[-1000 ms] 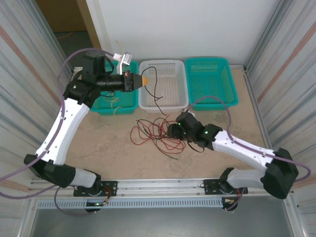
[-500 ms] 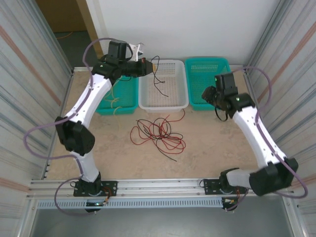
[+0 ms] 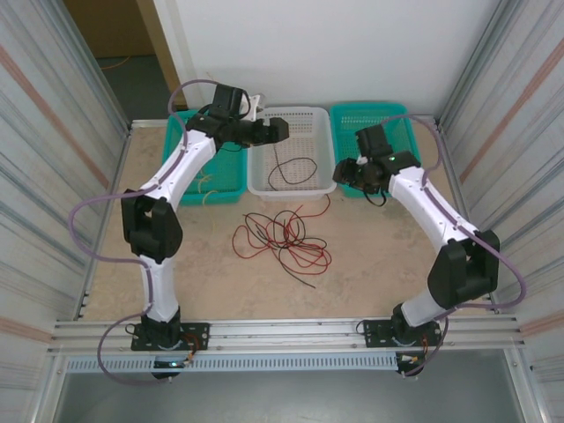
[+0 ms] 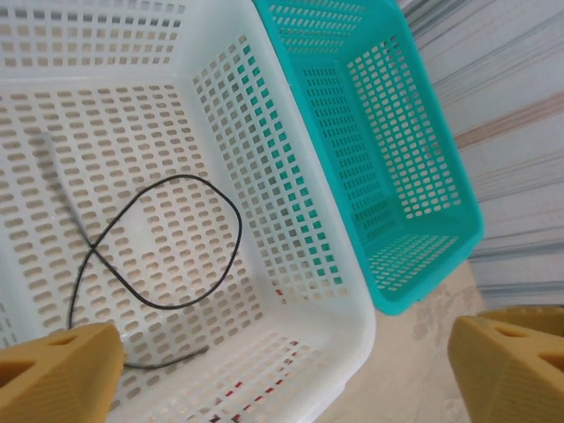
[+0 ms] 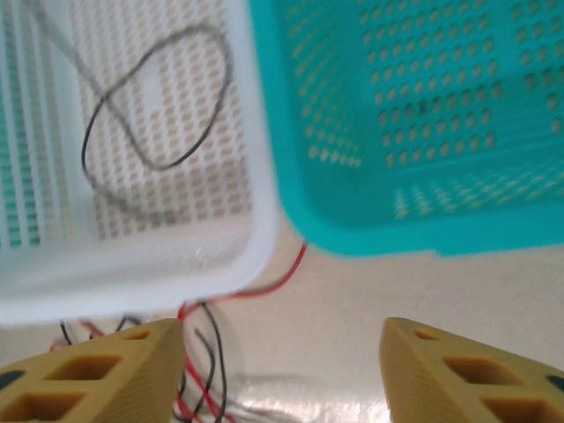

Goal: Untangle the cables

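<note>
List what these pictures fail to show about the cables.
Top view: the red-and-black tangle is too thin to tell which strand lies over which.
Top view: the left arm covers much of the left teal basket, so the pale yellow wire is partly hidden.
Left wrist view: the black cable in the white basket runs behind a fingertip.
Right wrist view: the picture is blurred.

The white perforated plastic basket (image 4: 264,176) and the teal perforated plastic basket (image 4: 352,150) looked smooth and faintly glossy. The thin black cable (image 4: 240,231) had a matt sheath. The beige tabletop (image 3: 388,256) looked rough, the corrugated metal walls (image 3: 53,132) dully shiny.
</note>
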